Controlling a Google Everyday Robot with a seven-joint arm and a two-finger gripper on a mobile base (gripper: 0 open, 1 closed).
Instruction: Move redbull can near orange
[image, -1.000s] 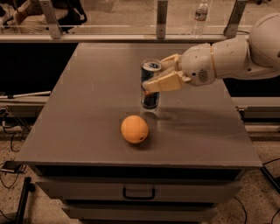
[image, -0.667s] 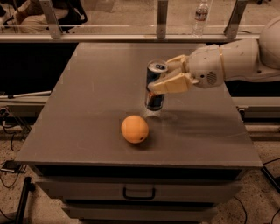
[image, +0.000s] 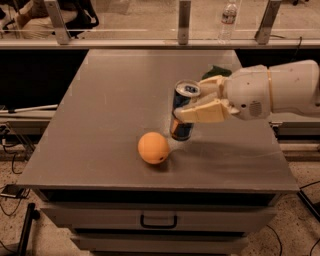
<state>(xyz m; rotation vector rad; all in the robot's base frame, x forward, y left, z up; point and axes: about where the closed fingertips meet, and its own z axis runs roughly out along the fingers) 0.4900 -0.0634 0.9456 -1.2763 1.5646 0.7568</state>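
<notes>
- Leftmost, the orange (image: 153, 147) sits near the grey table's (image: 100, 125) front edge.
- Just right of it, not touching, the redbull can (image: 183, 112) leans slightly.
- The gripper (image: 190, 102), extended from the right, is clamped around the can.

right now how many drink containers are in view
2. The redbull can is held in the gripper, just right of and behind the orange. A water bottle stands at the far back, beyond the table. The arm could hide more.
</notes>
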